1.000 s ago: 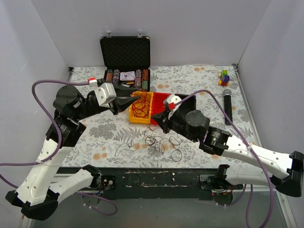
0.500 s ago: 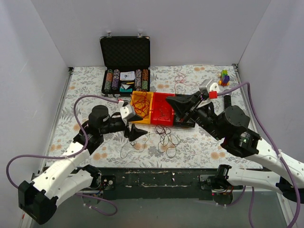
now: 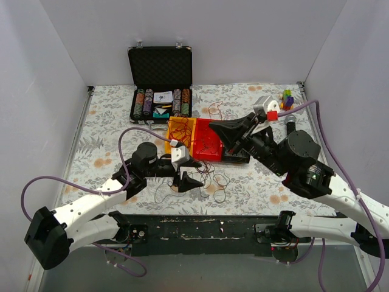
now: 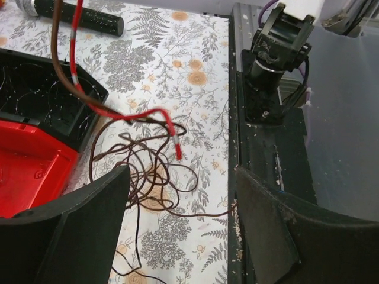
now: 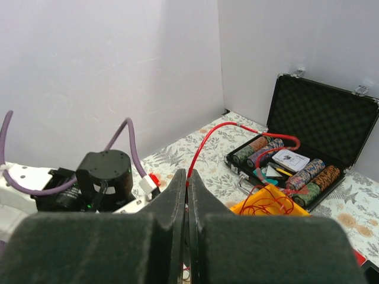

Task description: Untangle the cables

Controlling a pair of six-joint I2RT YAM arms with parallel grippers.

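R fingers [image 5: 172, 204] pinch red cable [image 5: 196, 158]; L fingers [image 4: 89, 228] (spread) at brown nest [image 4: 148, 177].

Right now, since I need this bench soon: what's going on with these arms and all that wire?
The right gripper has its jaws shut on a thin red cable and holds it up above the bins. The left gripper, jaws open and holding nothing, hangs low over the brown tangle, which lies on the table in front of the red bin. More red wire sits in the yellow bin. The untangling is not finished.
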